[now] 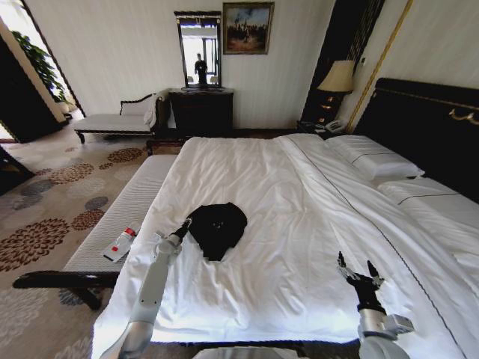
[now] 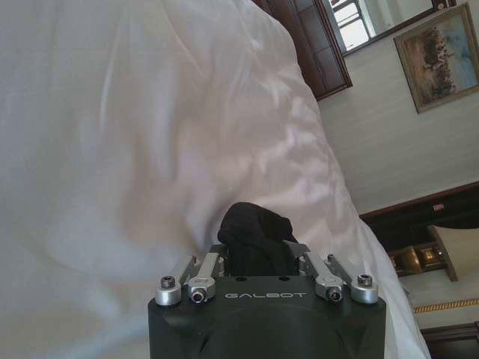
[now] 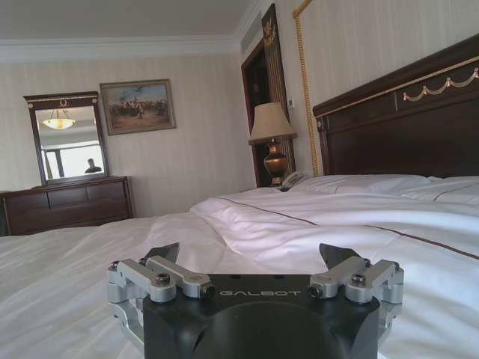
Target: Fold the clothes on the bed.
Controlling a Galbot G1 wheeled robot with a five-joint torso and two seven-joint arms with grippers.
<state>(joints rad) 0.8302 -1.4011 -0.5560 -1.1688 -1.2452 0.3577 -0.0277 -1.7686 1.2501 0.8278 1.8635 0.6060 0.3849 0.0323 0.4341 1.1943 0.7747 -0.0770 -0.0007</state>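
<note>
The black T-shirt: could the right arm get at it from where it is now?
Probably not easily. The right gripper hovers open over bare duvet, well apart from the T-shirt. Nothing blocks the way, but the left gripper is already at the shirt's edge.

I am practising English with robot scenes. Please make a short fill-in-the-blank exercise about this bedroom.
1. The T-shirt is ____ in colour.
2. The left tool touches the T-shirt's ____ edge.
3. The right tool hovers with its fingers ____.
4. The bed has a ____ duvet.

Missing words: black; left; open; white
</note>
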